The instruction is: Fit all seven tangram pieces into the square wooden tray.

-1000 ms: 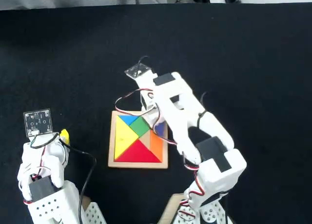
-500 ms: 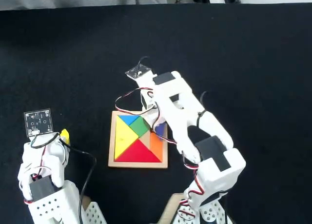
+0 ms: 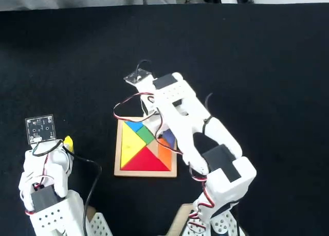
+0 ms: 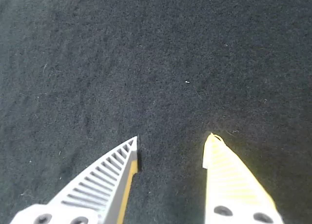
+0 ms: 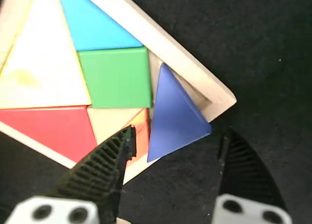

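Tangram pieces nearly fill the one wooden tray [image 3: 146, 173], and the job looks to be at its last fitting. Nearest, well off the tray's left side, the left gripper [image 4: 170, 141] sits spread and empty. Inside the tray, front to back: one red triangle [image 3: 145, 164], one yellow triangle [image 3: 128, 143], one orange piece [image 3: 164, 151], one green square [image 5: 114, 77], one light blue piece [image 5: 97, 26], plus a pale wedge [image 5: 114, 122] that may be a piece or bare wood. At the tray's far right corner one indigo triangle [image 5: 173, 112] lies tilted over the rim; the right gripper [image 5: 175, 141] hangs wide open astride it. Next, I judge, it needs nudging flat into the corner gap.
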You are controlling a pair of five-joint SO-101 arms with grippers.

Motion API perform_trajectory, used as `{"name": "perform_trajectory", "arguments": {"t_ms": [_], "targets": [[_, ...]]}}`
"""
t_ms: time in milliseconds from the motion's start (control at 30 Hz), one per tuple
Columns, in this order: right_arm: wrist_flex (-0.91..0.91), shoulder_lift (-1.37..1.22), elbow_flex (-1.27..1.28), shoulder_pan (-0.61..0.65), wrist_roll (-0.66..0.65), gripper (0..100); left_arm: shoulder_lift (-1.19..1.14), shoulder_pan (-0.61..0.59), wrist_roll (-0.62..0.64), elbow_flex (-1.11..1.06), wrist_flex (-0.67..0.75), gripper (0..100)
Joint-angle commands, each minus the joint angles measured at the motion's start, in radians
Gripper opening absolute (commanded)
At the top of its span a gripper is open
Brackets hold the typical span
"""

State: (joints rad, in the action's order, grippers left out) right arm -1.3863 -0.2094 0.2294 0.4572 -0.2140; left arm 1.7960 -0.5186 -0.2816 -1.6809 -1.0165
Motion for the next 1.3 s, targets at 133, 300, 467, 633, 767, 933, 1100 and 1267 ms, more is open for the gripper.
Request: {"name": "perform_trajectory", "arguments": {"t_ms": [133, 300, 467, 633, 767, 933, 1100, 1267], "targets": [[-0.063, 0.160, -0.067, -0.172, 0.011, 20.7, 0.005, 0.013, 0.006, -0.021, -0.006, 22], [-0.032, 0.263, 0.070, -0.330, -0.095, 4.4, 0.005, 0.013, 0.006, -0.021, -0.006, 22], [0.189, 0.226, 0.240, -0.281, -0.135, 1.0, 0.005, 0.013, 0.006, -0.021, -0.006, 22], [0.201, 0.148, 0.236, -0.222, -0.135, 1.1, 0.005, 0.012, 0.006, -0.021, -0.006, 22], [0.201, 0.096, 0.211, -0.187, -0.135, 1.1, 0.005, 0.012, 0.006, -0.021, -0.006, 22], [0.201, 0.082, 0.202, -0.146, -0.094, 1.1, 0.005, 0.010, 0.006, -0.021, -0.006, 22], [0.203, 0.082, 0.176, -0.133, -0.080, 1.1, 0.005, 0.010, 0.006, -0.021, -0.006, 22], [0.163, 0.094, 0.151, -0.137, -0.080, 1.1, 0.005, 0.010, 0.006, -0.021, -0.006, 22]]}}
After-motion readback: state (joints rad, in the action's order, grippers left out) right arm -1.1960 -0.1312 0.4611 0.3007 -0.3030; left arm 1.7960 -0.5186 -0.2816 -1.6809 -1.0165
